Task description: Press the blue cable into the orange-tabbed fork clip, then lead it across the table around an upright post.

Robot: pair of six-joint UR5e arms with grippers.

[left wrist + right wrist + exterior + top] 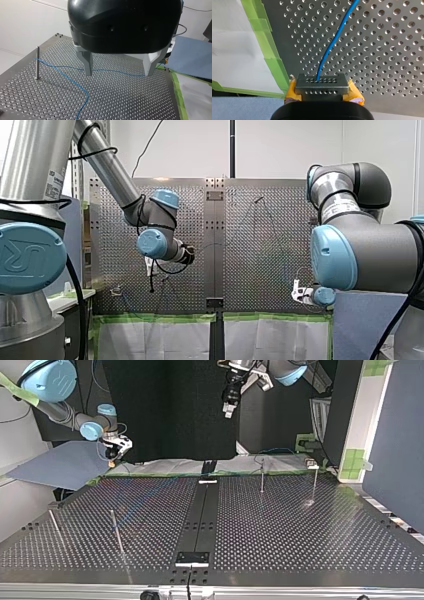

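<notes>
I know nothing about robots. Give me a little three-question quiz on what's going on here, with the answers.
1. True or false: my left gripper has its fingers closed on the blue cable.
2. The cable held by my right gripper runs out over: A) a wooden board, B) the perforated table, C) a carpet.
3. In the left wrist view, what upright thing does the cable pass?
Key: 1 false, they are open and hold nothing; 2 B; 3 a metal post.

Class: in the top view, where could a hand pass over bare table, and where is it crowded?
Bare: the view's right, bordered by centre strip and two far posts. Crowded: its left, blue cable by two near posts.
</notes>
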